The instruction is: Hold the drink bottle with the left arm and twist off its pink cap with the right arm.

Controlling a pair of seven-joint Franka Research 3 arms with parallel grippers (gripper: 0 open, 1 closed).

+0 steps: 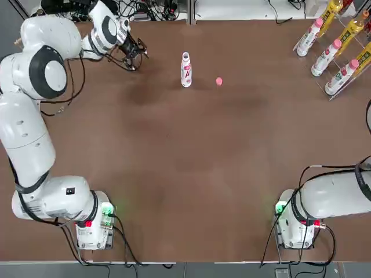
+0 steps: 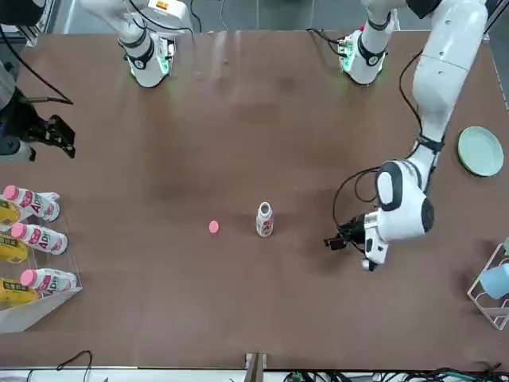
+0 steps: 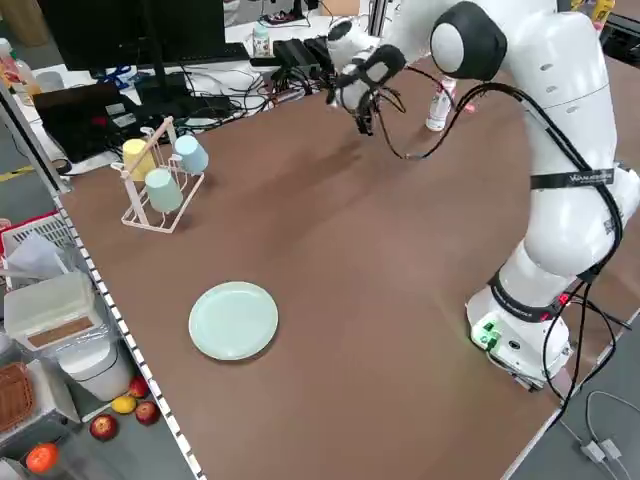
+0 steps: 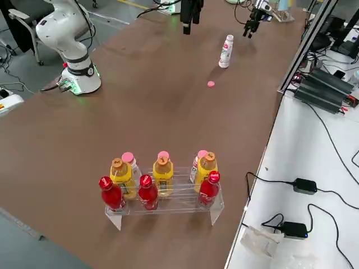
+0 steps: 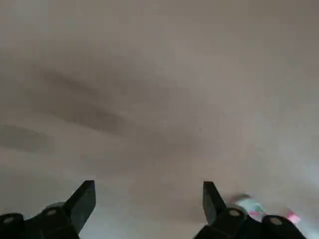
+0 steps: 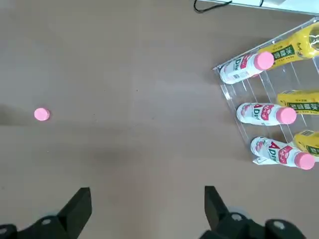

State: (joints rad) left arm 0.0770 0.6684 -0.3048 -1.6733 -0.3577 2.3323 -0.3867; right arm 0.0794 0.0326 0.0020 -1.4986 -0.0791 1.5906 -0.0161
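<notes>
Uncapped drink bottle (image 1: 186, 70) stands alone on the brown surface (image 1: 191, 174).

The pink cap (image 1: 219, 81) lies near it. The left pincer (image 1: 134, 56) hovers beside the bottle, fingers apart; the right pincer (image 6: 147, 209), fingers also apart, hangs well away.

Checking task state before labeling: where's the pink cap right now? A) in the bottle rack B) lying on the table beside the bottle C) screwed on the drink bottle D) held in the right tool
B: the pink cap lies on the table apart from the upright, open-necked drink bottle; no tool touches it.
</notes>
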